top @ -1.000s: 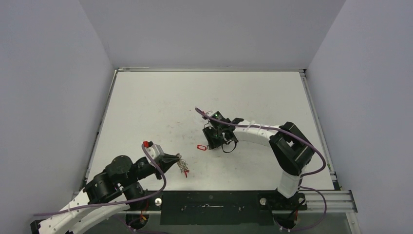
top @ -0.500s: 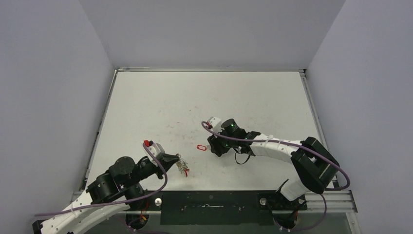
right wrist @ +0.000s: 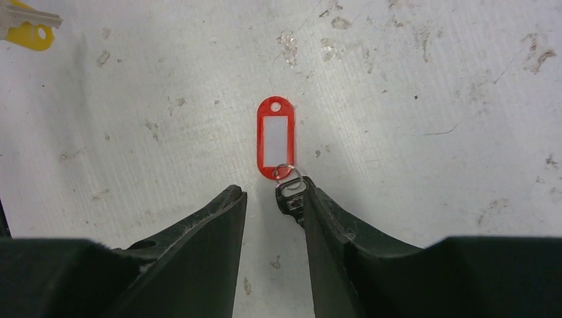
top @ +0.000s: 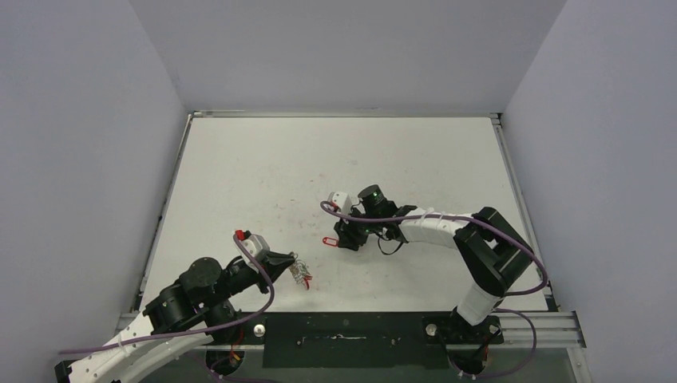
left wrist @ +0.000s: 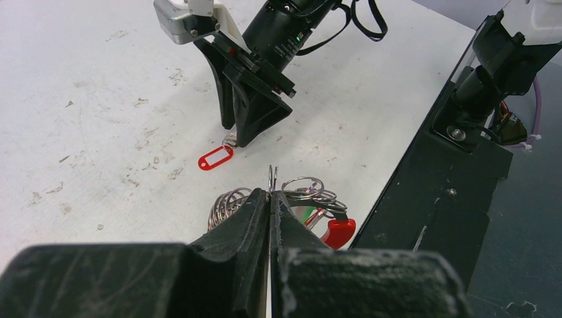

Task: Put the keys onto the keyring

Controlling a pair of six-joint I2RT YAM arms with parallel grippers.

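My left gripper [left wrist: 270, 196] is shut on the keyring [left wrist: 272, 175], a thin wire ring held upright between its fingertips. Several small silver rings [left wrist: 227, 202] and a red plastic piece [left wrist: 341, 232] hang from it. In the top view the keyring [top: 301, 274] hangs at my left gripper [top: 291, 264], near the table's front edge. A key [right wrist: 290, 196] with a red tag [right wrist: 277, 139] lies flat on the table. My right gripper [right wrist: 272, 189] is down over it and open, and the key's head rests against the right finger. A yellow-tagged key [right wrist: 23, 26] hangs from the keyring.
The black rail [top: 343, 339] with the arm bases runs along the near edge, close beside the keyring. The white table [top: 263, 175] is scuffed and enclosed by grey walls. From the left wrist, my right gripper [left wrist: 246, 126] stands just behind the red tag [left wrist: 215, 158].
The right arm's elbow swung out to the right and back while its gripper stayed by the red tag, its jaws narrowing slightly. The left arm and keyring barely moved.
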